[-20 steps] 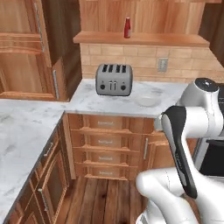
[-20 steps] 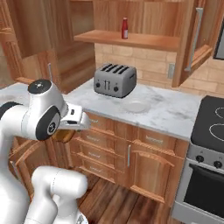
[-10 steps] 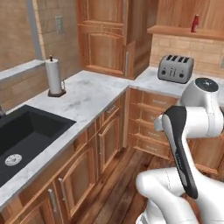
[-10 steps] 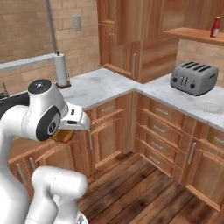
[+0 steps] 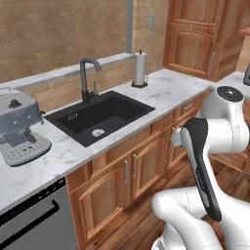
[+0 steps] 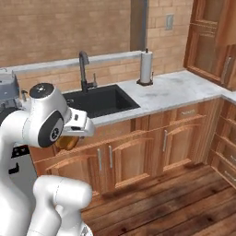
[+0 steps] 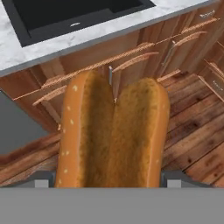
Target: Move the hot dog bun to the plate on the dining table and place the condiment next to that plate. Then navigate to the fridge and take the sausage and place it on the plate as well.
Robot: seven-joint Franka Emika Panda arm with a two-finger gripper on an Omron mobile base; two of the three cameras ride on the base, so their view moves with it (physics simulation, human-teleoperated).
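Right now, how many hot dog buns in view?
1. The hot dog bun sits between the gripper's fingers, over wood floor by the cabinets; it peeks out under the hand in the right base view. Others may be hidden.

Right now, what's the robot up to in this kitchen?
The arm is carrying the hot dog bun in its gripper, tucked low in front of the wooden cabinets. The base faces the marble counter with the black sink. No plate or dining table is in sight, so the bun isn't delivered yet.

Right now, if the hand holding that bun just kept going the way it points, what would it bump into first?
Probably the wooden cabinet doors under the sink counter, or the wood floor before them; depth is unclear. The hot dog bun fills the line ahead.
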